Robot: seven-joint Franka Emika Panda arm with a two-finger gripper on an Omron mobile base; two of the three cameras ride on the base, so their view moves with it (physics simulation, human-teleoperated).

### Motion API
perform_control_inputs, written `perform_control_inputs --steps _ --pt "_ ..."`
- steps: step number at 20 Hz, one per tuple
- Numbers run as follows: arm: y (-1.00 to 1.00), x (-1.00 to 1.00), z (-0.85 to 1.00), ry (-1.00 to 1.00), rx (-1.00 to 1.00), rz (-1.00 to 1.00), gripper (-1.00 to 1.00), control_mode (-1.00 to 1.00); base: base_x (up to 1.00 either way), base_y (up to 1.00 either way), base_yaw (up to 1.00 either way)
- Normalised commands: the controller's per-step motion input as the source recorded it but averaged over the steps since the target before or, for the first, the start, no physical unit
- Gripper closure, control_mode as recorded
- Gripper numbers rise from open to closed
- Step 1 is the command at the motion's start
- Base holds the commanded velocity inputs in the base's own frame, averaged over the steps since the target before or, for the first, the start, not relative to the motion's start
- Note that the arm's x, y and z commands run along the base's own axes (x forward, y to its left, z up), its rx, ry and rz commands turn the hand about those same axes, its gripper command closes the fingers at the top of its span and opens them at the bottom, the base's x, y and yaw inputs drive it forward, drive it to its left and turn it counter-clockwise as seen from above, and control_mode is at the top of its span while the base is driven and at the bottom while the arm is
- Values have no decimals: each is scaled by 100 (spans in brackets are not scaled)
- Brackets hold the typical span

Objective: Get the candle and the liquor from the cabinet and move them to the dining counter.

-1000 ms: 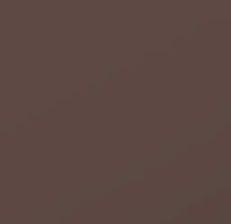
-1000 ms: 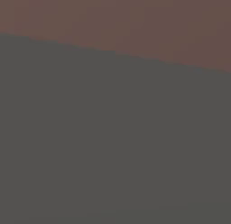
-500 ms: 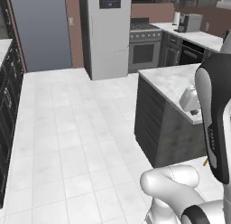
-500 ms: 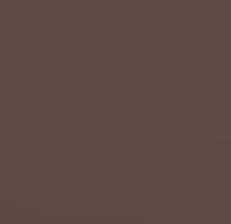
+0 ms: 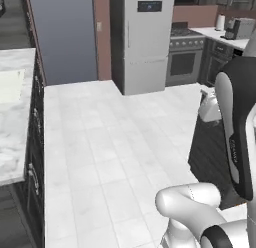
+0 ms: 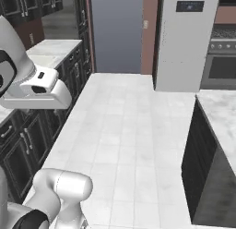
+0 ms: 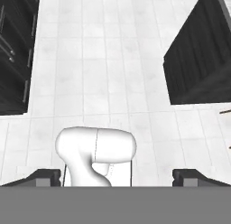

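Pointing down at the white tiled floor (image 7: 113,51), the gripper (image 7: 116,177) has its two dark fingertips (image 7: 45,177) spread wide apart with nothing between them. One tall grey fridge (image 5: 142,39) stands against the far wall; its small dark display panel (image 6: 189,6) carries marks too blurred to read. One steel oven range (image 5: 184,59) sits beside it, and one white paper roll (image 5: 220,22) and one grey appliance (image 5: 241,28) stand on the far counter. The dining counter (image 6: 221,115), white marble on a dark base, lies at the right. A second marble counter (image 5: 15,117) runs along the left over dark drawers (image 6: 23,145). I cannot make out the candle or the liquor.
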Motion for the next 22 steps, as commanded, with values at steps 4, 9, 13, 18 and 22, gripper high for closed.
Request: perform_control_inputs --steps 4,9,13,18,22 --pt "0 0 0 0 0 0 -100 100 100 85 -3" --pt "0 0 0 0 0 0 -100 100 100 12 -1" --pt "0 0 0 0 0 0 -100 100 100 -11 0" --pt "0 0 0 0 0 0 -100 100 100 -21 0" --pt "0 0 0 0 0 0 -100 100 100 -22 0"
